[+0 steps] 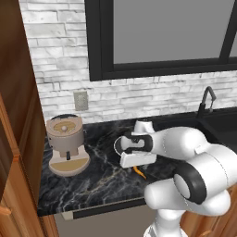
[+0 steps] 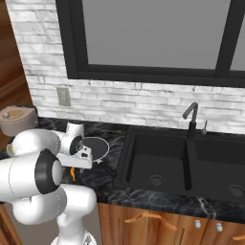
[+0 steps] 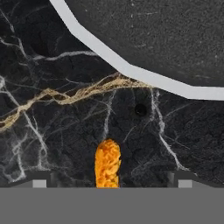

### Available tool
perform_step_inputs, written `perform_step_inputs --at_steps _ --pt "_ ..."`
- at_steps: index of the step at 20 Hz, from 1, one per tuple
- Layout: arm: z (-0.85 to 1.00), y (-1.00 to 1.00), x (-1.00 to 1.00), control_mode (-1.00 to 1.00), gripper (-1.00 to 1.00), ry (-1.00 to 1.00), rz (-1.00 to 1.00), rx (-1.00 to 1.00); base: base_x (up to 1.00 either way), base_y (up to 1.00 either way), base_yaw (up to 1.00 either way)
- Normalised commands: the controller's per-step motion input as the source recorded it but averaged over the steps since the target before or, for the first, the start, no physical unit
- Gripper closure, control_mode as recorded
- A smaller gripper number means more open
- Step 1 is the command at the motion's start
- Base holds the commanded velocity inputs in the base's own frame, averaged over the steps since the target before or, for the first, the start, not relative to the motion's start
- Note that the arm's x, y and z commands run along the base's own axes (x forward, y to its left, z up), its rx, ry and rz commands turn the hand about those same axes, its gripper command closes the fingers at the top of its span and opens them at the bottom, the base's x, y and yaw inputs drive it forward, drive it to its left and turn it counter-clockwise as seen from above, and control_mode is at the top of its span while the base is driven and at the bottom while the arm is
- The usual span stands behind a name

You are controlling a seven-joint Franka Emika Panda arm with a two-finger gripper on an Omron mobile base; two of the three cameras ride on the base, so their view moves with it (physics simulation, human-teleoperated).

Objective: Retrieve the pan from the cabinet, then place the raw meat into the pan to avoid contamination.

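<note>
Two large fixtures framed the work area: the cabinet [image 1: 14, 139], reddish-brown wood, stood at the far left of the left base view, and a black sink [image 2: 167, 162] was set into the counter on the right, with a dark faucet [image 2: 191, 117] behind it. Between them ran the counter [image 1: 92, 180], black marble with pale and golden veins, backed by a white brick wall and a dark-framed window [image 2: 153, 38].

On the left part of the counter, near the cabinet, stood a beige coffee machine [image 1: 66, 143]. The white arm [image 1: 194, 176] reached forward and bent down over the middle of the counter.

The pan [image 2: 95, 146] lay flat on the counter, just left of the sink, partly hidden by the wrist. In the hand view its black inside and light rim [image 3: 131, 72] took up the upper right.

The gripper [image 3: 109, 183] pointed down at the counter with its fingers spread wide, one fingertip [image 3: 39, 183] on each side, holding nothing.

The raw meat [image 3: 107, 162], a small orange sliver, lay on the marble between the fingertips, close to the pan but outside its rim.
</note>
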Motion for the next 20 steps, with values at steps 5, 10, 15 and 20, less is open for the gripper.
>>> perform_step_inputs --at_steps 5,10,15,20 --pt "-0.33 0.06 0.00 -1.00 -1.00 0.00 0.00 -0.01 0.00 0.00 0.00" --pt "-0.29 0.00 0.00 -1.00 -1.00 0.00 0.00 -0.01 0.00 0.00 0.00" --pt "-0.42 0.00 0.00 -1.00 -1.00 0.00 0.00 0.00 0.00 0.00 0.00" --pt "-0.29 0.00 0.00 -1.00 1.00 0.00 0.00 0.00 0.00 0.00 0.00"
